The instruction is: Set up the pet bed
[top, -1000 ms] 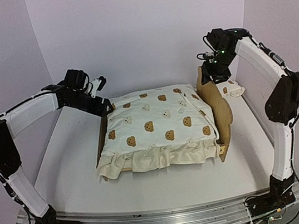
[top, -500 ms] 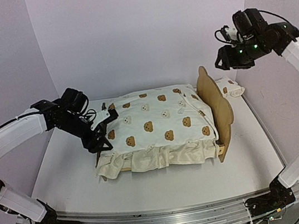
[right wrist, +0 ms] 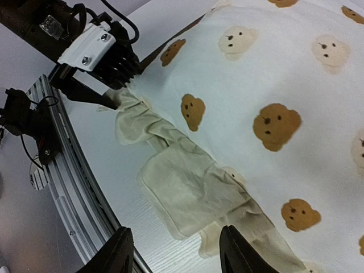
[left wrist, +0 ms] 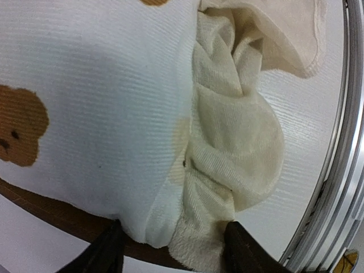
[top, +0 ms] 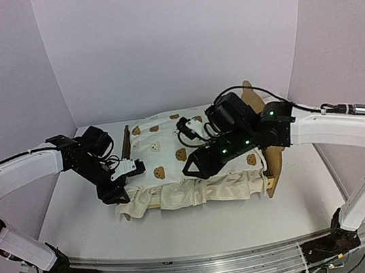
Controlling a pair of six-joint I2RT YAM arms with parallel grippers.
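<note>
Both open: left gripper [left wrist: 176,250] straddles the pet bed [left wrist: 102,114] corner (ruffle [left wrist: 233,142] between fingers [left wrist: 242,253]), right gripper [right wrist: 176,250] hovers empty above.

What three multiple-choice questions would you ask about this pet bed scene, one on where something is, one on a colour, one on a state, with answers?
1. Where is the left tool? A) on the headboard B) at the near-left corner of the mattress C) by the far wall
2. What colour is the ruffle of the mattress? A) grey B) blue C) cream
3. How is the right tool? A) open and empty above the mattress B) shut on the headboard C) shut on a pillow

Answers: B, it straddles that corner in the left wrist view; C, the frill along the near edge is cream; A, its jaws stand apart with nothing between.
</note>
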